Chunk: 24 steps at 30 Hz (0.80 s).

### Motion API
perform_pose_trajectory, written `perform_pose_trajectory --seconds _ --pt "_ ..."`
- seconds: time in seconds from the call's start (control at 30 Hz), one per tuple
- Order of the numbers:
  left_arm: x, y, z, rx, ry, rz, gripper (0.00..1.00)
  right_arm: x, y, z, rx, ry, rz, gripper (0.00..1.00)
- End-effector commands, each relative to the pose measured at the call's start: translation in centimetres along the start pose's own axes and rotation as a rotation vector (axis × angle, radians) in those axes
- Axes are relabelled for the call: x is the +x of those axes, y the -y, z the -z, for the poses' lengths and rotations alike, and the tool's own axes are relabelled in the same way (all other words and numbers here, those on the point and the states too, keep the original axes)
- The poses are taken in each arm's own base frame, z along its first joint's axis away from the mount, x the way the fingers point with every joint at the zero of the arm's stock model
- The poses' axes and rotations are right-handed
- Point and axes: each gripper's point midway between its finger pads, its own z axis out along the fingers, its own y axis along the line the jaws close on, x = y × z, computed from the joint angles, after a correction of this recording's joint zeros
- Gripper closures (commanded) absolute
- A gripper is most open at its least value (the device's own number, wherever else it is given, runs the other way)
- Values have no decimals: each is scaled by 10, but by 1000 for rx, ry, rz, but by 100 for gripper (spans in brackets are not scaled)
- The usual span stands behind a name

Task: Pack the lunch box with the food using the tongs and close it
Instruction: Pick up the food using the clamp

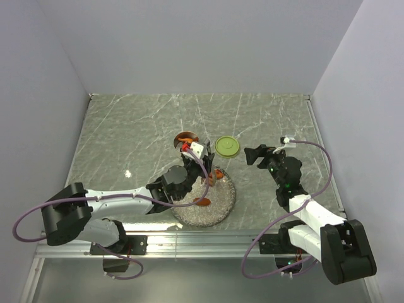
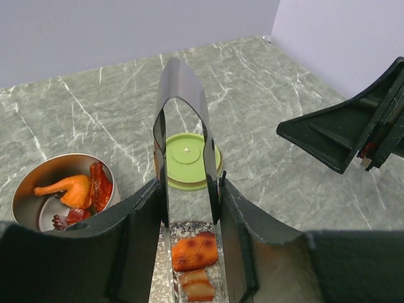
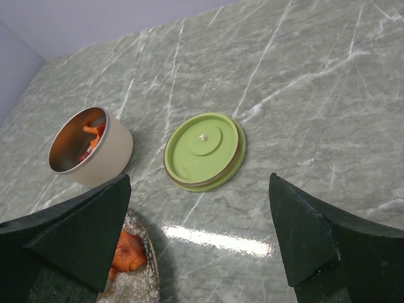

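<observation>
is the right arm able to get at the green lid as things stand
Probably yes: the right gripper hangs open just beside the lid, which lies alone on bare table, with the tin and plate off to one side and nothing between.

You're looking at what is probably a robotics lab test cell: blank pale walls (image 1: 189,44) box in a marble-patterned counter (image 1: 126,126), with an aluminium rail (image 1: 208,245) along its near edge.
</observation>
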Motion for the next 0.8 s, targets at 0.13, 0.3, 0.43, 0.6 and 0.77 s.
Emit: perform_pose_trajectory --seconds 0.13,0.3,0.43,0.6,0.77 --pt "-8 3 -8 -16 41 3 55 -25 -11 -3 -28 70 21 4" --pt "-5 6 -10 -12 36 8 55 -25 -11 -3 -29 71 21 4" --pt "-1 7 -12 -9 33 -2 57 -25 -12 -3 -29 71 18 4" --pt "2 8 -14 -10 24 -8 73 -24 -11 -2 -28 70 20 4" --pt "-4 3 -9 -24 20 -8 81 -25 -12 -2 -28 73 19 4"
